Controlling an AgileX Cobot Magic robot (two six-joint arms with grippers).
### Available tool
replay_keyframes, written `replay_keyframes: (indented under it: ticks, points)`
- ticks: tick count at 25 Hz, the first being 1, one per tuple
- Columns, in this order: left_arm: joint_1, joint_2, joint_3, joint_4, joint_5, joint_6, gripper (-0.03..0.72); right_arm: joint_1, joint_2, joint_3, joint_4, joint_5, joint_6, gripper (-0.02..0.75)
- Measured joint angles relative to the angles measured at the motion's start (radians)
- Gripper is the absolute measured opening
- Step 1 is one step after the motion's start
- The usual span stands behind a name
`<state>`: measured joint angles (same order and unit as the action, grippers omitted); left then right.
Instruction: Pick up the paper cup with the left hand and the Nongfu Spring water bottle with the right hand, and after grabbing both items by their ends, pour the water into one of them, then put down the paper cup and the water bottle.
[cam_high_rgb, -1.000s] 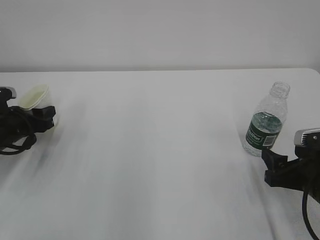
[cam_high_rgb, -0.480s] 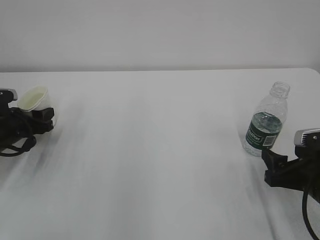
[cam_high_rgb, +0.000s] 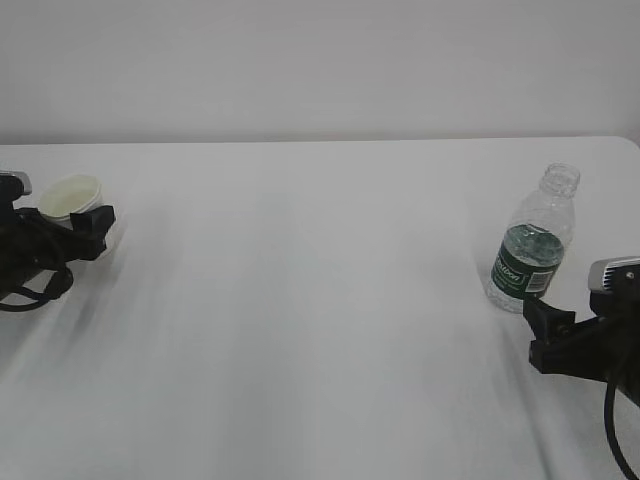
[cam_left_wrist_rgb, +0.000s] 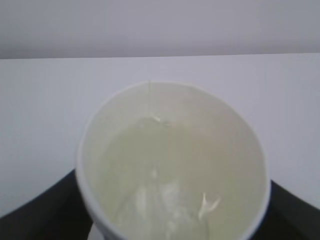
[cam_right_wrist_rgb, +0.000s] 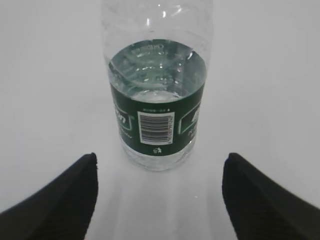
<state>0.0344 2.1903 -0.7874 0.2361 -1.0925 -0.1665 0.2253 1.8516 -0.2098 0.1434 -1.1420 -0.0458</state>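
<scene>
At the table's (cam_high_rgb: 320, 300) far left edge your left gripper (cam_high_rgb: 95, 228) flanks the cup (cam_high_rgb: 72, 197), which holds water (cam_left_wrist_rgb: 165, 175); jaws look parted. Wide bare room mid-table. Near the right edge stands the bottle (cam_high_rgb: 535, 243), part full, before your right gripper (cam_high_rgb: 548, 340), its jaws apart.

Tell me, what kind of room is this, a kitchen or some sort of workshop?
Most likely a robot test bench, not a kitchen. A bare white table stands against a blank wall, with only a paper cup and a small water bottle on it, and a black robot arm at each side.
</scene>
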Motion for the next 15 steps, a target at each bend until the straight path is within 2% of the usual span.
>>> replay_keyframes:
  ticks: [15]
  points:
    - [0.000, 0.000, 0.022, -0.012, -0.002, 0.000, 0.594, 0.000, 0.000, 0.000, 0.000, 0.000, 0.002, 0.587]
